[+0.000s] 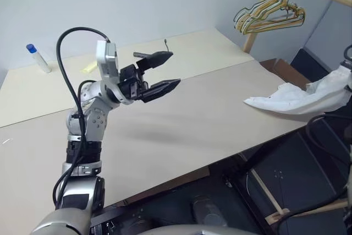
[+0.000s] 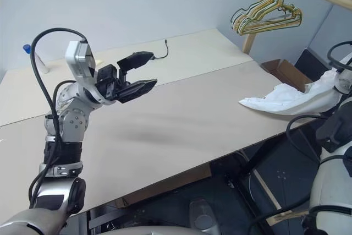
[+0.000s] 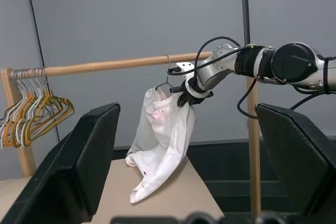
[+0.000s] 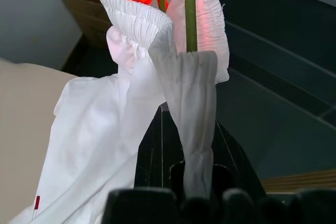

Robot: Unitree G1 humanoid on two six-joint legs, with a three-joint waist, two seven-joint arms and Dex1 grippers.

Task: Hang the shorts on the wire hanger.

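**Shorts held up at the rail, left arm idle over the table**

Grey walls, a pale beige table [image 1: 181,130] in two slabs, and a wooden rail [image 3: 115,65] on wooden posts off its far right corner. I note one container: a brown cardboard box [image 2: 286,72] on the floor past the table's right end. I cannot tell what is in it.

From the head views I see the left gripper [image 1: 164,71] raised above the table, fingers spread wide with nothing between them. A small bottle with a blue cap [image 1: 38,58] stands well behind it on the far slab, beside a yellow scrap [image 1: 89,68]. A bunch of coloured hangers [image 1: 269,15] hangs at the rail's end. Those views catch just the lower part of the shorts [image 1: 297,97], trailing onto the table's right edge.

The left wrist view gives what the head views lack: the right gripper [image 3: 185,97] up just under the rail, jaws pinched shut on the shorts' waistband, the cloth hanging below the hand with its lower end resting on the table corner. The wire hanger [image 3: 169,80] shows as thin wire at the waistband, right by the fingers.

The right wrist view adds the close detail: a fold of white cloth runs between the black fingers [image 4: 236,166], the gathered waistband just beyond them, and olive-gold wire passes down into the waist opening. A pink-red glow sits inside the waistband.
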